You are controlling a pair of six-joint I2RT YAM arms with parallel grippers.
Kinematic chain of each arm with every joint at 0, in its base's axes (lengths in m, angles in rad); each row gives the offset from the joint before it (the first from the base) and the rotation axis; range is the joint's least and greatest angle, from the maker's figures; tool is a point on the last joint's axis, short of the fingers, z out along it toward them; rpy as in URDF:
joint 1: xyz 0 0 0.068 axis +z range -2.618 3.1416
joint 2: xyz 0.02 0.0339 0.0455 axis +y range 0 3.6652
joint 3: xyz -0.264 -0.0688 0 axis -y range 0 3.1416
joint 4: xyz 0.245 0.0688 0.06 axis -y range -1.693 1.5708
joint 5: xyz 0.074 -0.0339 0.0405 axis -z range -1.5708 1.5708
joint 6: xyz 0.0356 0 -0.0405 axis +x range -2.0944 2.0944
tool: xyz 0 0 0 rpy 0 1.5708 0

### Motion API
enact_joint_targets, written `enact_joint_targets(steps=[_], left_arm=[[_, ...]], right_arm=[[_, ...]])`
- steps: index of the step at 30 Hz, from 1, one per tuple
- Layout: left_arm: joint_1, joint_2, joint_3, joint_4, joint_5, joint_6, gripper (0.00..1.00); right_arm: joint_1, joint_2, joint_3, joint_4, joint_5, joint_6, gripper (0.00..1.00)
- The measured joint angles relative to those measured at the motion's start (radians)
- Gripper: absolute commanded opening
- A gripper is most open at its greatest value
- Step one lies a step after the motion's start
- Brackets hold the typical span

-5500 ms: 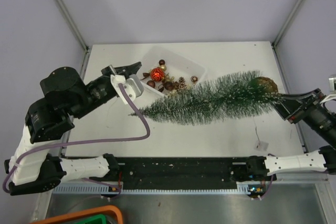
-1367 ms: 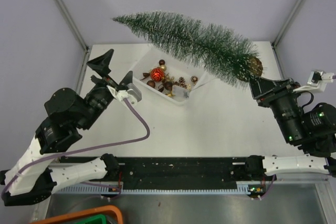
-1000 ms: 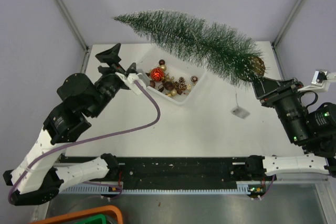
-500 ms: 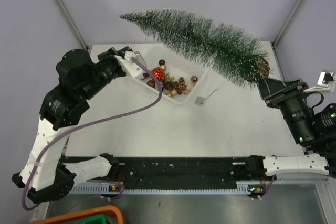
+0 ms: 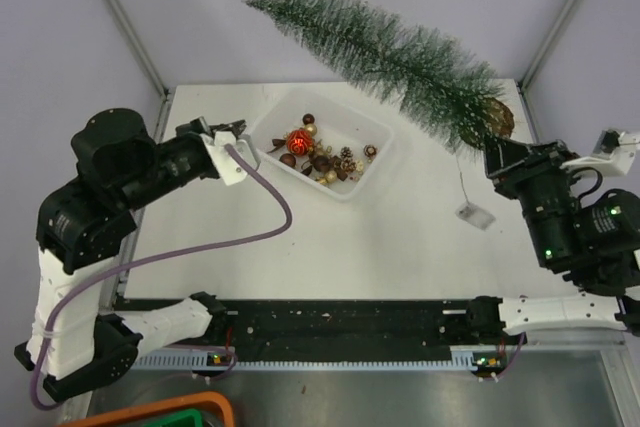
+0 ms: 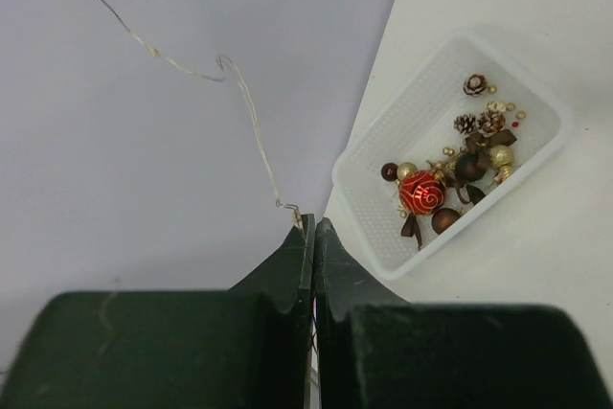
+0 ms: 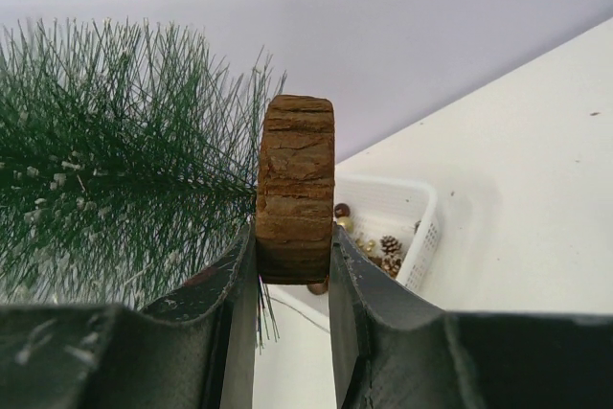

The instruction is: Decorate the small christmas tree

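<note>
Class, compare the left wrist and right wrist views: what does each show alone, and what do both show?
Left wrist only: the left gripper shut on a thin wire, and a red bauble. Right wrist only: the right gripper clamping the small christmas tree by its wooden base. Both: the white tray holding pinecones, and the table.

One tree, one white tray, one red bauble, one wire.

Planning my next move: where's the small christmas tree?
Top view, far right: the small christmas tree is raised, base clamped in the right gripper, tip pointing left beyond the white tray.
</note>
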Motion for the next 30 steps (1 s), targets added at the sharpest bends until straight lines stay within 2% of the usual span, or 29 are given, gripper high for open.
enact_joint_targets(steps=[9,12,18,20,22,27,30], left_arm=[[-0.048,0.048,0.283,-0.18,0.127,-0.062,0.0],[-0.05,0.06,0.325,-0.213,0.17,-0.082,0.0],[-0.051,0.103,0.382,-0.233,0.213,-0.068,0.0],[-0.055,0.113,0.383,-0.233,0.225,-0.029,0.0],[-0.07,0.117,0.37,-0.225,0.225,0.038,0.0],[-0.297,0.063,0.163,-0.153,0.103,0.301,0.0],[-0.365,0.067,0.105,-0.113,0.046,0.433,0.0]], right_arm=[[-0.021,0.233,-0.055,0.43,0.091,-0.396,0.0],[-0.042,0.29,-0.057,0.468,0.093,-0.463,0.0],[-0.053,0.305,-0.075,0.479,0.097,-0.506,0.0],[-0.053,0.304,-0.074,0.449,0.098,-0.486,0.0],[-0.049,0.306,-0.057,0.345,0.094,-0.414,0.0],[-0.002,0.343,0.047,-0.003,0.053,-0.164,0.0],[0.012,0.344,0.051,-0.142,0.004,-0.051,0.0]])
